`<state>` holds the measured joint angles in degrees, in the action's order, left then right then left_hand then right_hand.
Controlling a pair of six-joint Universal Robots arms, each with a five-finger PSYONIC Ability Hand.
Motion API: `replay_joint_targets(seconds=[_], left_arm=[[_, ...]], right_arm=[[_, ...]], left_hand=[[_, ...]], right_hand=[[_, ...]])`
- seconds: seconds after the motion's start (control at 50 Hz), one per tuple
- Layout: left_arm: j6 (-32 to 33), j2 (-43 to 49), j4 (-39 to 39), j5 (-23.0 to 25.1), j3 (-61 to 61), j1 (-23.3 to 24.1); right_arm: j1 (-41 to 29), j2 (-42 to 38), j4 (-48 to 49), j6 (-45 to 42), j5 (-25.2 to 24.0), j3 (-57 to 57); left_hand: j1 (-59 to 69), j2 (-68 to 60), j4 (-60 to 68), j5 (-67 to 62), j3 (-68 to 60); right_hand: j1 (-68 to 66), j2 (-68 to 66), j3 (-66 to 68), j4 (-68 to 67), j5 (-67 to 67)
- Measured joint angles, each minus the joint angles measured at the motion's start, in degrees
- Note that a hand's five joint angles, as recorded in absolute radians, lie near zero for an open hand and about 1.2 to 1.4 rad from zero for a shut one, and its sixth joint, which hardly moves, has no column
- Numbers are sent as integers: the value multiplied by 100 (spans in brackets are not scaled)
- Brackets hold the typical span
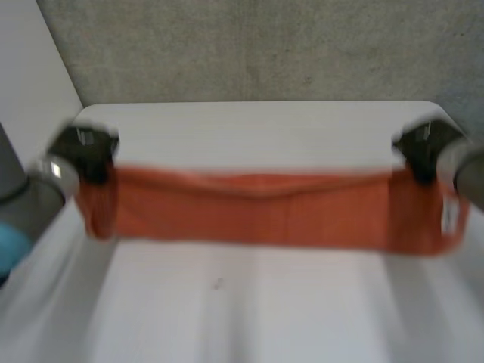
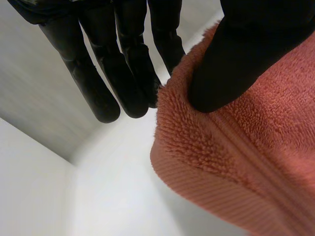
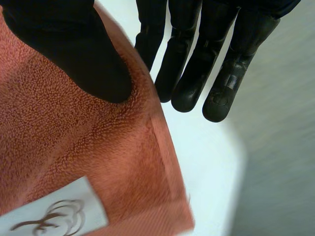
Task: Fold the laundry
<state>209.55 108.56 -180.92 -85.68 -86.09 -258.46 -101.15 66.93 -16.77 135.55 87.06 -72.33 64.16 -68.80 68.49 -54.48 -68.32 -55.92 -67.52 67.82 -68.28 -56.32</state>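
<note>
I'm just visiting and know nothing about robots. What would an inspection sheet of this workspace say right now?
Surface: white table.
Job's things: orange towel, held stretched between both hands; white label near its right end.
Clutter: nothing seen.
Hands: left hand pinches the towel's left corner between thumb and fingers; right hand pinches the right corner the same way.
Cables: nothing seen.
Surroundings: grey backdrop beyond the table.

towel (image 3: 59,147): runs off view edge | its label (image 3: 51,211): cut off, print unreadable | table speck (image 1: 217,284): unidentifiable
</note>
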Motion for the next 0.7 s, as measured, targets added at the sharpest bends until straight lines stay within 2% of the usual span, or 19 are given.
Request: replay_joint_targets(seconds=[0.1, 0.18, 0.28, 0.44, 0.56, 0.7], left_arm=[[-75, 139, -964, -333, 1851, 206], [-280, -96, -2154, -421, 2368, 266], [-486, -316, -2930, -413, 2113, 249], [-612, -391, -3129, -329, 592, 167], [-778, -288, -3595, -229, -664, 79], [-907, 303, -4331, 0, -1673, 8]], right_arm=[[-278, -45, 1046, 905, 158, 1823], [-314, 362, 1991, 1522, 155, 2283], [-295, 975, 2648, 1880, 62, 1682], [-278, 1304, 2855, 1937, -360, -164], [-278, 1063, 2915, 1870, -727, -1265], [-305, 80, 3085, 1703, -884, -1768]], left_hand=[[0, 0, 0, 0, 0], [0, 0, 0, 0, 0], [0, 0, 1, 0, 0], [0, -1, 1, 0, 0], [0, -2, 0, 0, 0], [0, -2, 0, 0, -1]], right_hand=[[0, 0, 0, 0, 0], [0, 0, 0, 0, 0], [0, 0, 0, 0, 0], [0, 0, 5, -2, 0], [0, 0, 5, -2, 0], [0, 0, 5, -3, 0]])
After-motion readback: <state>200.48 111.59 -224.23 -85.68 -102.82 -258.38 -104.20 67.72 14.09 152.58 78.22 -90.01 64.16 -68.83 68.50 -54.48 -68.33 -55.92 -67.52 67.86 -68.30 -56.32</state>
